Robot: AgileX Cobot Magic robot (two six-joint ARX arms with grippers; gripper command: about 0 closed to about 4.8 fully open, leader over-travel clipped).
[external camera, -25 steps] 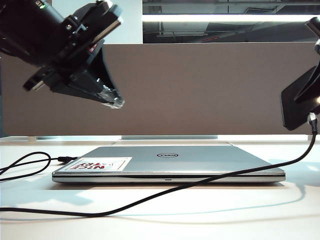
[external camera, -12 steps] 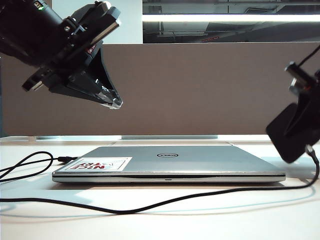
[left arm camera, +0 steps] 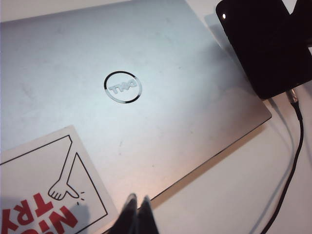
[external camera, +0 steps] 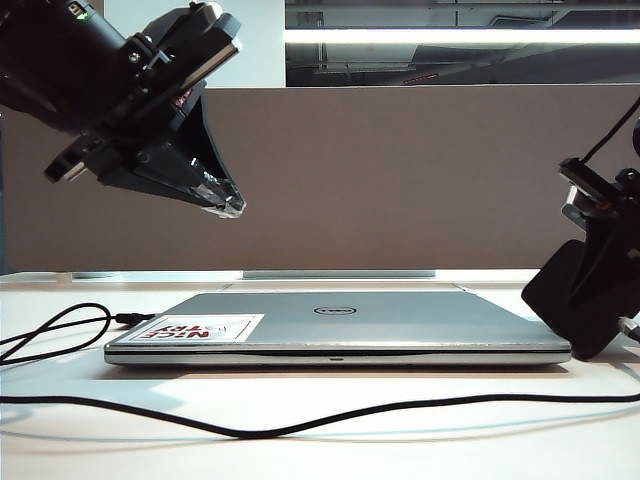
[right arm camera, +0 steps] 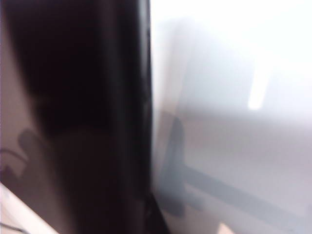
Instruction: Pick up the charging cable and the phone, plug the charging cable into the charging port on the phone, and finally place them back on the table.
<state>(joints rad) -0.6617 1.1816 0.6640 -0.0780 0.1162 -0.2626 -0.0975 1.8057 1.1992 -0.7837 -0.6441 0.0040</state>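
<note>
The right gripper is holding the glossy black rectangular phone low beside the silver Dell laptop, jaws pinching it, with the thin black charging cable plugged in. Lowering it flat and gently onto the white surface looks wise. The left gripper is hovering, jaws pressed together. No containers are showing.

The right wrist view is all blur. The right claw shows dark against the phone, and the picture edge cuts off the charging cable.
</note>
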